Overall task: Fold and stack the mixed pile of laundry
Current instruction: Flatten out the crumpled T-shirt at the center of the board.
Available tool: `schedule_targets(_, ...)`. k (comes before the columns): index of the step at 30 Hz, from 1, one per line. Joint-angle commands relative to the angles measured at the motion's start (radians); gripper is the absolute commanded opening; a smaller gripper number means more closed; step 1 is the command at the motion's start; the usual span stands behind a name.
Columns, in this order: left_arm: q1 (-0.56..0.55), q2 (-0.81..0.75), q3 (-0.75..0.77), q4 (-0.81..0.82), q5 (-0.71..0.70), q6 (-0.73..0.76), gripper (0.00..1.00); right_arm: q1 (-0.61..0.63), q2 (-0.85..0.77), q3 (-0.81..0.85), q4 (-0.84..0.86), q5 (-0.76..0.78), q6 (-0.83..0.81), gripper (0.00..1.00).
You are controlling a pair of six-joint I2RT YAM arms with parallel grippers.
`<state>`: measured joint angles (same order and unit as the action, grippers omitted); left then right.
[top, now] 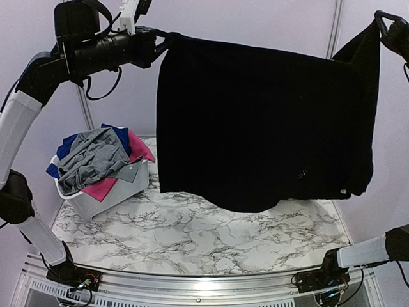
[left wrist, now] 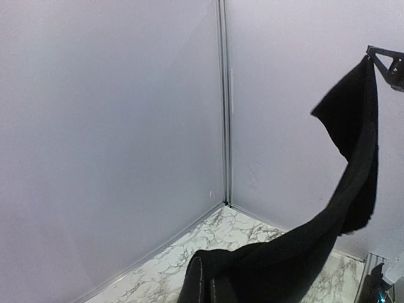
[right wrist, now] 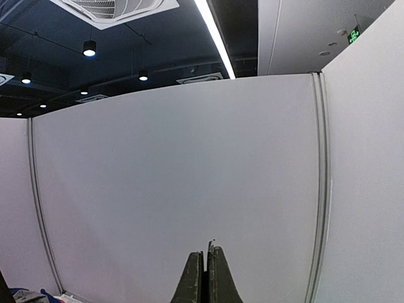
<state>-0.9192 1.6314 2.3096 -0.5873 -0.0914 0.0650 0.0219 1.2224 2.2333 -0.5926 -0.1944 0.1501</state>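
- Black garment (top: 262, 121): one wide dark cloth, held up by its two top corners and hanging as a nearly flat sheet high over the table. The top edge sags a little between the corners. The right side folds down in a narrow drape. A small pale tag shows near the lower right corner. Whether the lower hem touches the table cannot be told.
- Same black garment, left wrist view (left wrist: 303, 246): runs from the bottom of the picture up to the far corner.
- Left gripper (top: 163, 39): raised at upper left, claw pinching the top left corner of the black garment.
- Right gripper (top: 385, 24): raised at the upper right edge, claw pinching the top right corner of the black garment. It also shows in the left wrist view (left wrist: 386, 62), at the cloth's high tip.
- Right gripper, own view (right wrist: 206, 278): the two fingers are pressed together, pointing at the wall.
- Rest of the laundry pile, heaped in the basket at the table's far left:
  - grey shirt (top: 92, 160), crumpled on top
  - royal blue piece (top: 67, 147), beneath and behind it
  - hot-pink piece (top: 139, 151), spilling over the rim at front and right
- White plastic basket (top: 128, 182): tilted, well apart from the black garment.
- Marble-patterned table (top: 192, 240): white with grey veins.
- Pale partition walls (left wrist: 113, 126): meeting at a metal corner strip.
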Motion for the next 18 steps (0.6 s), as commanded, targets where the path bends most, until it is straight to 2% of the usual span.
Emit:
schedule_targets(1, 0.007, 0.053, 0.014, 0.029, -0.178, -0.01, 0.0, -0.011, 0.042, -0.076, 0.064, 0.07, 0.02, 0.0)
schedule_targets(3, 0.039, 0.095, 0.023, 0.031, -0.231, -0.044, 0.0, -0.011, 0.074, -0.135, 0.099, 0.11, 0.018, 0.0)
schedule_targets(7, 0.165, 0.201, 0.025, 0.063, -0.202, -0.172, 0.0, -0.011, 0.232, -0.117, 0.112, 0.136, 0.009, 0.0)
schedule_targets(11, 0.255, 0.344, 0.104, 0.137, -0.183, -0.207, 0.0, -0.011, 0.45, 0.043, 0.093, 0.171, -0.001, 0.0)
schedule_targets(14, 0.324, 0.464, 0.244, 0.213, -0.151, -0.255, 0.0, -0.011, 0.617, 0.283, 0.108, 0.146, 0.007, 0.0)
schedule_targets(16, 0.372, 0.485, 0.267, 0.329, -0.104, -0.305, 0.0, -0.011, 0.662, 0.342, 0.19, 0.137, 0.027, 0.0)
schedule_targets(18, 0.413, 0.473, 0.265, 0.457, -0.049, -0.378, 0.0, -0.01, 0.65, 0.324, 0.31, 0.125, 0.054, 0.0)
